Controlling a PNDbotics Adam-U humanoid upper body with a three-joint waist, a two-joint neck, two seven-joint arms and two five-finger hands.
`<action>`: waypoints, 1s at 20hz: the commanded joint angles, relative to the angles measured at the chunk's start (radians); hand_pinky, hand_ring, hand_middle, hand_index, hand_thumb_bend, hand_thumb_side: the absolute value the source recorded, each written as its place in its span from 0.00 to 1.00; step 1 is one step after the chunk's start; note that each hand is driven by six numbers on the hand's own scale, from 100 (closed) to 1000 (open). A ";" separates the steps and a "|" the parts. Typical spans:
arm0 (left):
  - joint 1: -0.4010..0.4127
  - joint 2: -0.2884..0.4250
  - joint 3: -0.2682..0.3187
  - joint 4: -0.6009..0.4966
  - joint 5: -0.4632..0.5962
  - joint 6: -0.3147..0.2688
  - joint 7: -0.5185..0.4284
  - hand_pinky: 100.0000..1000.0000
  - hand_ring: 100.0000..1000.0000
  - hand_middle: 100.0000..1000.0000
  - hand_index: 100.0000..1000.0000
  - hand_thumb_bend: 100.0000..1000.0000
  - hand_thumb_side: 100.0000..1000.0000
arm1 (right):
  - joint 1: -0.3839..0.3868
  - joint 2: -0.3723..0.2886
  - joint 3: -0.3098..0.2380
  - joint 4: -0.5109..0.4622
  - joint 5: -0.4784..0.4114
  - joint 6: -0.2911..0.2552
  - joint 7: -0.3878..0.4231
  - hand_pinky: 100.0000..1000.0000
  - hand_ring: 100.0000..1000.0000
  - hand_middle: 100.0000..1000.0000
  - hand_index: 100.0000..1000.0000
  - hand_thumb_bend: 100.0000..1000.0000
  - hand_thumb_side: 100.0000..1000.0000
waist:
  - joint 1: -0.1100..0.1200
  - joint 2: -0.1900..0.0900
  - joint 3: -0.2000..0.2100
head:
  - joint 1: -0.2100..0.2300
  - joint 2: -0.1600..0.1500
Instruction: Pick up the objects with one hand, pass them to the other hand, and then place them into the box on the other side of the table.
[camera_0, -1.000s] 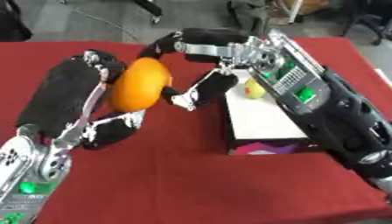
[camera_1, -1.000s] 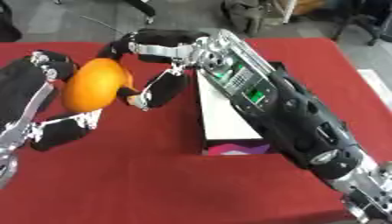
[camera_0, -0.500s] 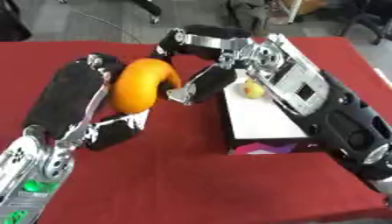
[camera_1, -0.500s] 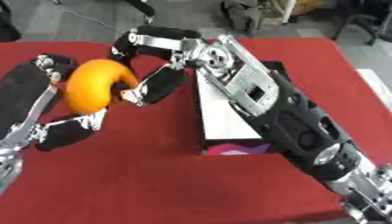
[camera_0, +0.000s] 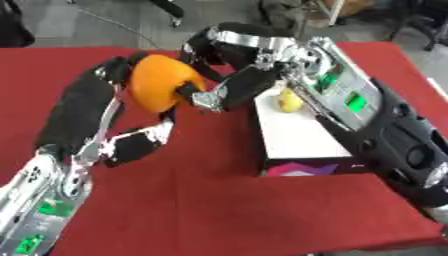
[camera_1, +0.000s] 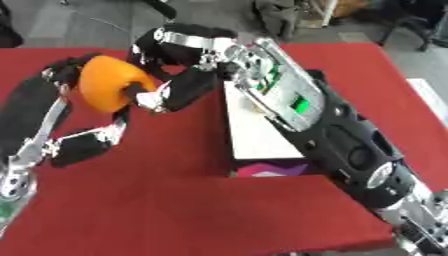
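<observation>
A round orange fruit (camera_0: 160, 89) is held above the red surface (camera_0: 219, 200), left of an open white box (camera_0: 297, 145) containing a small yellow fruit (camera_0: 290, 100).

— Changed since a second ago?
— Right hand (camera_0: 229, 90) closed in on the orange (camera_0: 160, 89), fingers now touching its near side instead of hanging apart.
— And the left hand (camera_0: 105, 97)?
— Tipped slightly, orange carried a little nearer the right palm, thumb-side finger lower beneath.
</observation>
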 joint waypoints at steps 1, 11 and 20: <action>0.002 0.045 0.039 -0.022 0.067 0.069 0.007 0.82 0.79 0.69 0.94 0.47 0.78 | -0.005 -0.054 -0.047 -0.038 -0.037 -0.005 -0.027 0.86 0.79 0.08 0.26 0.00 0.02 | 0.004 -0.018 -0.004 | 0.001 0.001; 0.111 0.225 0.177 -0.115 0.269 0.182 0.136 0.78 0.72 0.61 0.90 0.26 0.84 | 0.149 -0.256 -0.225 -0.099 -0.184 0.005 -0.171 0.86 0.80 0.09 0.28 0.00 0.02 | 0.006 -0.014 -0.022 | -0.016 -0.001; 0.170 0.286 0.277 -0.197 0.401 0.146 0.321 0.76 0.68 0.57 0.85 0.09 0.78 | 0.350 -0.370 -0.324 -0.047 -0.088 -0.032 -0.257 0.85 0.81 0.19 0.41 0.00 0.04 | 0.012 -0.008 -0.027 | -0.067 -0.017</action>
